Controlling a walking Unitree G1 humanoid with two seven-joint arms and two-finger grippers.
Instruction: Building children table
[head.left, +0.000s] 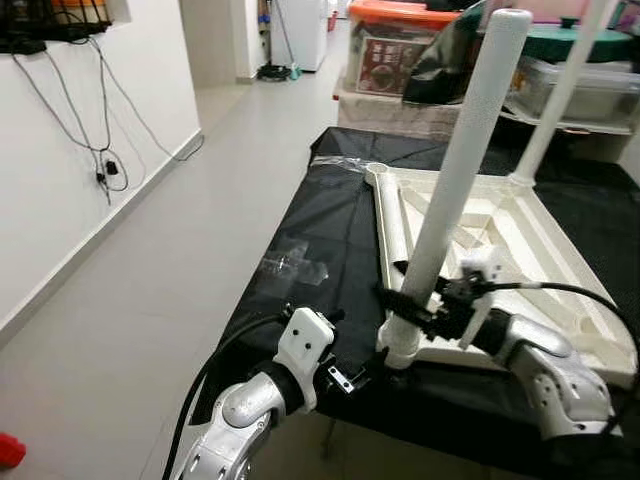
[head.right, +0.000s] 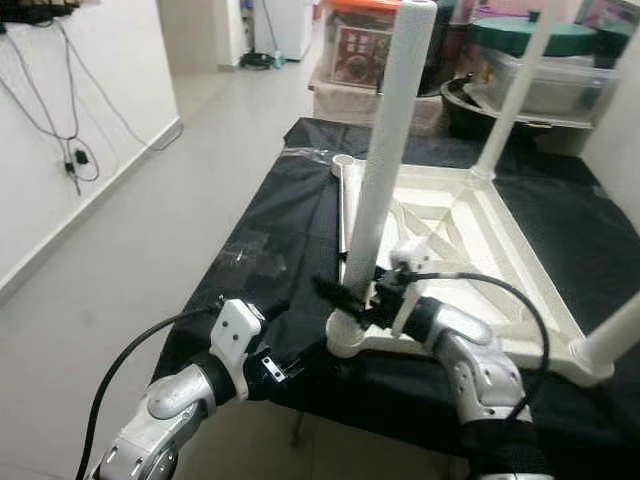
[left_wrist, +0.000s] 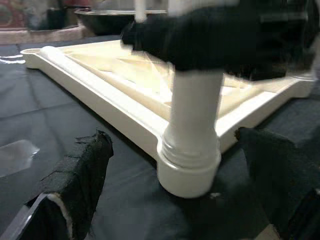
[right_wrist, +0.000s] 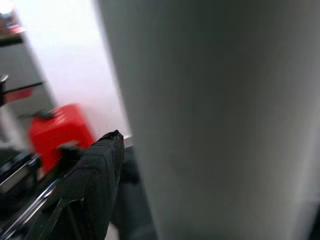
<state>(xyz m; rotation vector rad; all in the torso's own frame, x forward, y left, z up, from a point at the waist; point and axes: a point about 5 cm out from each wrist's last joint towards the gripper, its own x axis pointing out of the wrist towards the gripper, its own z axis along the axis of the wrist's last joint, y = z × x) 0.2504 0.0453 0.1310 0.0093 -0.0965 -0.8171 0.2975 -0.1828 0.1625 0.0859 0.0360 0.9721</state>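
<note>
**Leg gripped at the near corner socket**

Where the upturned white tabletop (head.left: 540, 255) lies on the black-covered work surface (head.left: 310, 250), stands with one white leg (head.left: 455, 170) upright in its near corner socket (head.left: 402, 350), leaning slightly. Right gripper (head.left: 415, 305) clamped around that leg just above the socket, black fingers wrapped on the tube, silver forearm reaching in from the right. Left gripper (head.left: 345, 378) low at the near edge of the black cover, just beside the socket, apart from it. Second leg (head.left: 560, 95) fitted at the far corner. Storage boxes (head.left: 395, 45) stacked beyond the work surface; cables (head.left: 100, 150) hanging down the white wall on the left.

From the right eye, same scene: a third leg (head.right: 615, 345) at the near right corner of the tabletop.

Through the left wrist camera, fingers (left_wrist: 80, 175) spread wide on either side of the socket, holding nothing; above the socket, the other gripper's dark mass around the leg.

Through the right wrist camera, leg pressed close against one black finger (right_wrist: 95, 175); a red object (right_wrist: 60, 132) blurred behind.
</note>
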